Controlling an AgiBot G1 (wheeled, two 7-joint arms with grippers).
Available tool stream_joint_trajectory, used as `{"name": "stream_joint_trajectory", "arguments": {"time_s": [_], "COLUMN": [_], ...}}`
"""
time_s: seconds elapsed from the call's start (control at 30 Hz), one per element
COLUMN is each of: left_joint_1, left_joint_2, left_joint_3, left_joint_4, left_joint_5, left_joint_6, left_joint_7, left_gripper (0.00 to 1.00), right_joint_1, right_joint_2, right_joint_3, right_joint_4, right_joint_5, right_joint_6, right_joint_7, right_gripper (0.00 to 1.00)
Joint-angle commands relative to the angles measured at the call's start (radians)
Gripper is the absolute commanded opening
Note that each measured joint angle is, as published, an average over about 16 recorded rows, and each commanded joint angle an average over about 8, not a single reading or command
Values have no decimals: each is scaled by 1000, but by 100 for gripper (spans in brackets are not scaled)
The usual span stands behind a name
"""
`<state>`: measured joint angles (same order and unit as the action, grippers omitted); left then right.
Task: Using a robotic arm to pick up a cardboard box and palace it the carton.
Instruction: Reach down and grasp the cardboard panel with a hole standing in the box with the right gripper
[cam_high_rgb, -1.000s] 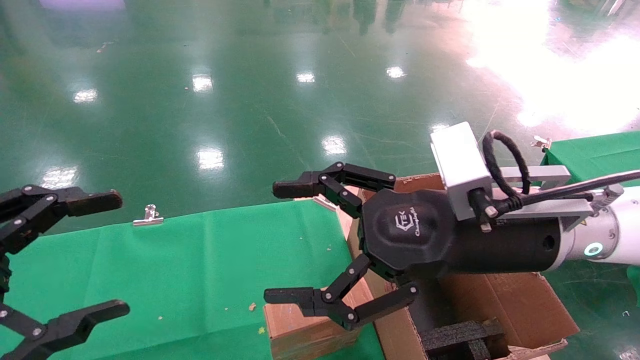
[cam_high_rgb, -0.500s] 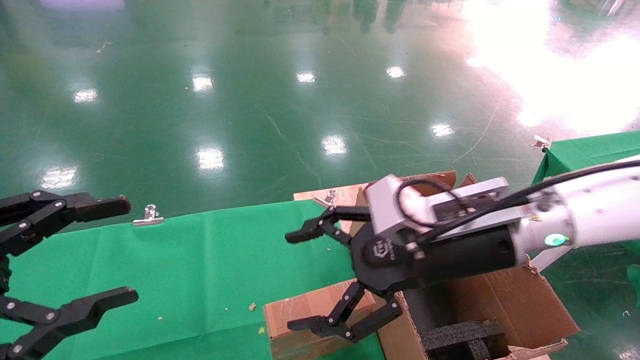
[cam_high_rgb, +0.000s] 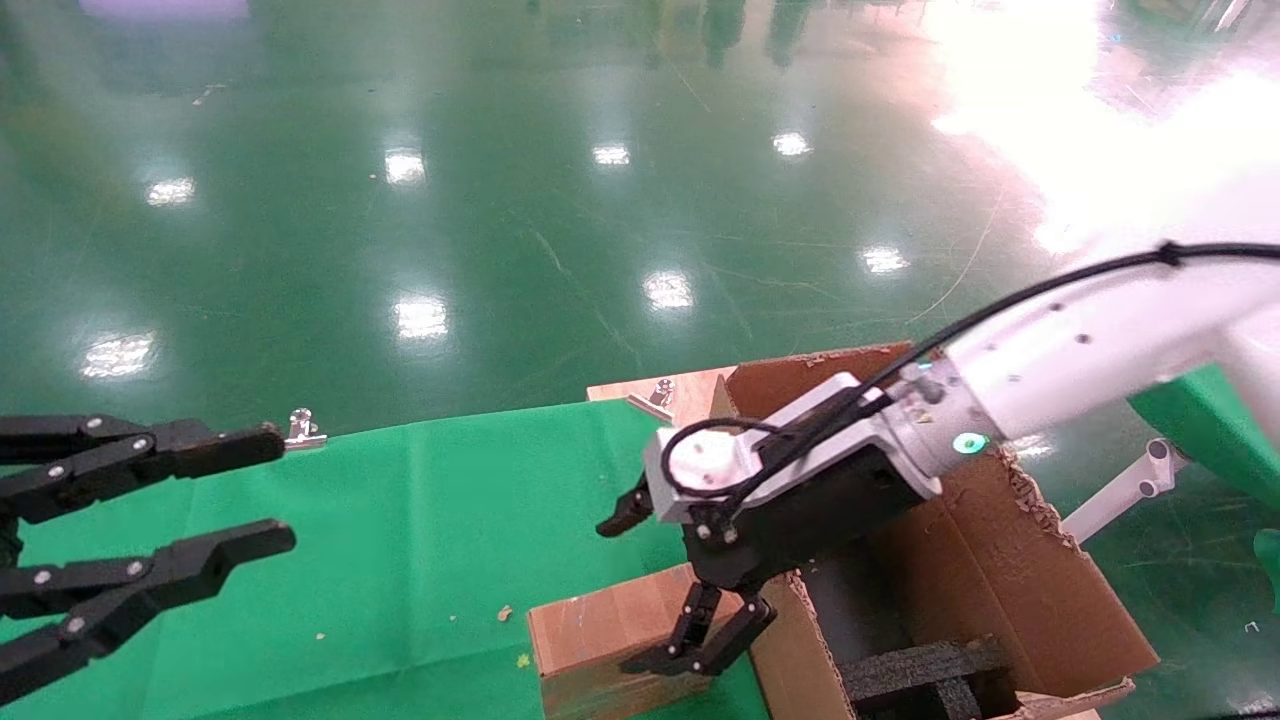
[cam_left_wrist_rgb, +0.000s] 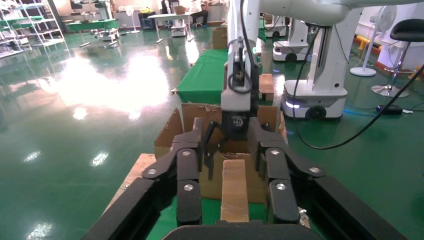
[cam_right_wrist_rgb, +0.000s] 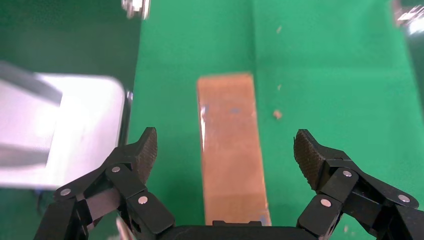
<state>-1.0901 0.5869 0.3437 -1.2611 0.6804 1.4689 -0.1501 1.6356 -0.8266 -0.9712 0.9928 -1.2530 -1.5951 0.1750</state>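
Item: my right hand (cam_high_rgb: 655, 580), poised directly above the cardboard box (cam_high_rgb: 600, 640), fingers spread wide and holding nothing; in the right wrist view one padded fingertip (cam_right_wrist_rgb: 146, 150) stands off either long side of the box, neither touching it. Item: cardboard box, lying flat on the green surface (cam_high_rgb: 400, 540) just beneath my palm, its far end reaching out ahead of my fingertips, its near end running under the palm; its long axis runs straight out ahead between my fingers, so they span its short width. Item: carton (cam_high_rgb: 1010, 590), flaps up, black foam lining inside, just behind my wrist and touching or nearly touching the box. Item: my left hand (cam_high_rgb: 190, 500), well off to the side over the surface, fingers parted, closing on nothing. Step in hand, as I judge it: the approach to the pick. Next move calls for lowering until the pads flank the long sides, then closing squarely across the width.
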Motion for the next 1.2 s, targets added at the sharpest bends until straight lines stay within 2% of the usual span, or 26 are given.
{"name": "stream_joint_trajectory", "arguments": {"time_s": [0.03,0.3,0.63,0.67,0.9,0.93,0.97,1.2], "left_joint_1": [0,0,0,0,0,0,0,0], "left_joint_2": [0,0,0,0,0,0,0,0], "left_joint_3": [0,0,0,0,0,0,0,0], "left_joint_4": [0,0,0,0,0,0,0,0], "left_joint_5": [0,0,0,0,0,0,0,0], "left_joint_6": [0,0,0,0,0,0,0,0], "left_joint_7": [0,0,0,0,0,0,0,0], "left_gripper": [0,0,0,4,90,99,100,100], "right_joint_1": [38,138,199,203,222,224,225,226], "right_joint_2": [-28,-134,-237,-246,-295,-299,-302,-303], "right_joint_3": [-66,-265,-408,-420,-481,-486,-489,-490], "right_joint_4": [-31,-165,-303,-315,-374,-379,-382,-384], "right_joint_5": [-19,-30,-13,-12,-10,-9,-9,-6], "right_joint_6": [0,2,6,6,9,10,10,11], "right_joint_7": [-15,-119,-231,-242,-303,-307,-310,-310], "right_gripper": [100,100,100,100,100,100,95,8]}}
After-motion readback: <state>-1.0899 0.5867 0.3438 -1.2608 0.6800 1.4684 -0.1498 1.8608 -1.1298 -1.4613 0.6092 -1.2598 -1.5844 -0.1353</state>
